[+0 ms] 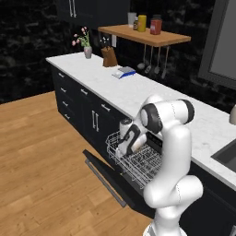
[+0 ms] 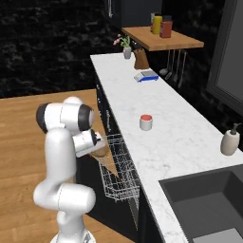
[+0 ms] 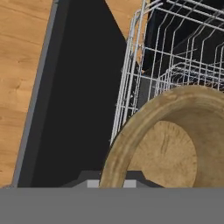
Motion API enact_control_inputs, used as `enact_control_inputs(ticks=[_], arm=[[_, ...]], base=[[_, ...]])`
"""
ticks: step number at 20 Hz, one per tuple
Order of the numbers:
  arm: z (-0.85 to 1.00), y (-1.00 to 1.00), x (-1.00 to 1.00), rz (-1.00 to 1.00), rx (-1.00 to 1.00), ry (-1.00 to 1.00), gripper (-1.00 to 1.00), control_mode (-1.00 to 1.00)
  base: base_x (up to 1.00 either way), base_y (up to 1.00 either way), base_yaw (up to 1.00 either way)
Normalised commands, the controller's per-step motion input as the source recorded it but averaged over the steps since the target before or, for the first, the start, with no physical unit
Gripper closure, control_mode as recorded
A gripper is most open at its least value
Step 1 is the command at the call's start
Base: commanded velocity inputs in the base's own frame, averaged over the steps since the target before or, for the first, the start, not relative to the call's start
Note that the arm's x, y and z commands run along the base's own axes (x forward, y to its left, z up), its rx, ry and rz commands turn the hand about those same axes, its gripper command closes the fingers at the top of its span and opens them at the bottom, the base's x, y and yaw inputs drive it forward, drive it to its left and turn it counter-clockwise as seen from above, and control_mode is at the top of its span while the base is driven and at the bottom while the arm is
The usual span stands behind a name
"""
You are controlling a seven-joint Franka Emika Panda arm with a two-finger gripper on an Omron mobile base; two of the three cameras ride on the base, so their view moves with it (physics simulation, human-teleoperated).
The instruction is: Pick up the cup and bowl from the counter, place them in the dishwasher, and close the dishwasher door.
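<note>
My gripper point(image 3: 111, 179) is shut on the rim of the tan wooden bowl point(image 3: 175, 144), which is tipped on its side. The bowl point(image 2: 100, 152) hangs at the outer edge of the white wire rack point(image 2: 116, 168) pulled out of the dishwasher. From the left base, my gripper point(image 1: 122, 151) points down over the rack point(image 1: 140, 163). Below it the black dishwasher door point(image 1: 103, 173) lies dropped open, its grey bar handle point(image 3: 37, 92) along the far edge. The white cup with a red top point(image 2: 146, 122) stands alone on the marble counter point(image 2: 180, 137), above the rack.
A beige soap bottle point(image 2: 231, 140) stands by the sink point(image 2: 209, 199). Farther along the counter are a blue-and-white flat item point(image 2: 145, 76), a knife block point(image 2: 140, 60) and a flower vase point(image 2: 126, 52). Jars sit on the wooden shelf point(image 2: 166, 40). Wood floor point(image 1: 41, 175) spreads before the open door.
</note>
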Motion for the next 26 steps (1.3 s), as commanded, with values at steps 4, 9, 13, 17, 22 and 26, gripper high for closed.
enact_control_inputs(ticks=[4, 9, 13, 17, 22, 26], arm=[[-0.96, 0.00, 0.33, -0.08, -0.01, -0.03, 1.00, -1.00], [-0.80, 0.00, 0.25, -0.05, -0.01, -0.04, 1.00, -1.00], [-0.55, -0.04, 0.17, -0.08, 0.00, -0.06, 1.00, -1.00], [-0.16, -0.28, 0.29, -0.13, 0.00, -0.03, 1.00, -1.00], [-0.18, -0.18, 0.38, -0.11, 0.02, -0.01, 1.00, -1.00], [0.02, -0.01, -0.03, -0.03, 0.07, -0.08, 1.00, -1.00]], base=[[0.00, 0.00, 0.00], [0.00, 0.00, 0.00], [0.00, 0.00, 0.00], [0.00, 0.00, 0.00], [0.00, 0.00, 0.00], [0.00, 0.00, 0.00]])
